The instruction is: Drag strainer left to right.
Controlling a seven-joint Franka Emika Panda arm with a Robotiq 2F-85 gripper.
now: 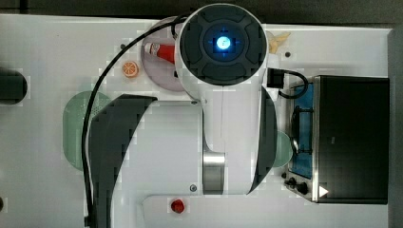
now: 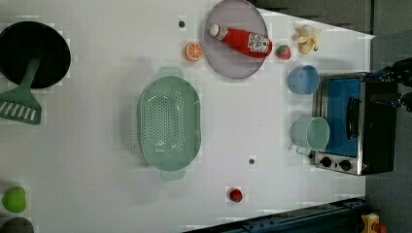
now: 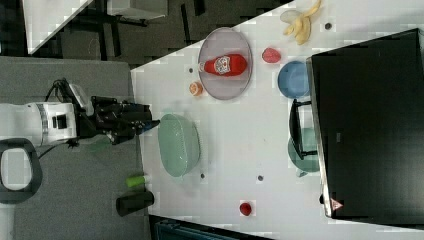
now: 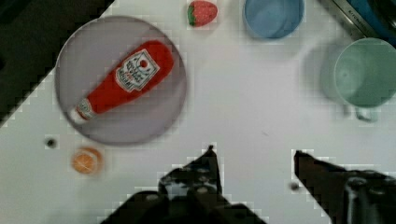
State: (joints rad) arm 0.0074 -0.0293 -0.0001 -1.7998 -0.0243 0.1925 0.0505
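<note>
Gripper [image 4: 254,161] parted fairly wide, holding nothing, hanging high over bare table. Strainer [image 2: 169,123] sitting mid-table in the left view, clear of the purple plate [image 2: 236,39]. Best to descend onto 1 rim wall, hook it, then drag low and steady.

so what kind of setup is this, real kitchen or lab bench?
Most likely a lab bench staged as a toy kitchen: a white table carries a small countertop oven, a ketchup bottle lying on a plate, a mint strainer and toy fruit, with a robot arm alongside.
</note>
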